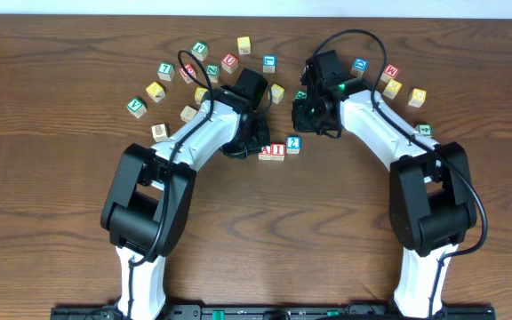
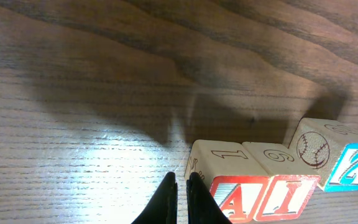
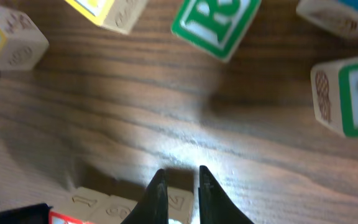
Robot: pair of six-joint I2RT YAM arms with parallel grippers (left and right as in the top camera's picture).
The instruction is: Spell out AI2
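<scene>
- The A cube [image 1: 266, 150] and the I cube [image 1: 278, 150] touch side by side at the overhead view's centre. The 2 cube [image 1: 293, 143] is just right of them, slightly higher and turned.
- The left gripper [image 2: 182, 182], fingers together and empty, sits just left of the A.
- The right gripper [image 3: 179, 180], fingers a narrow gap apart and empty, is near the 2, to its upper right.
- Scattered cubes [image 1: 156, 90] crowd the upper frame.
- The table [image 1: 60, 222] is bare wood below the row.
</scene>
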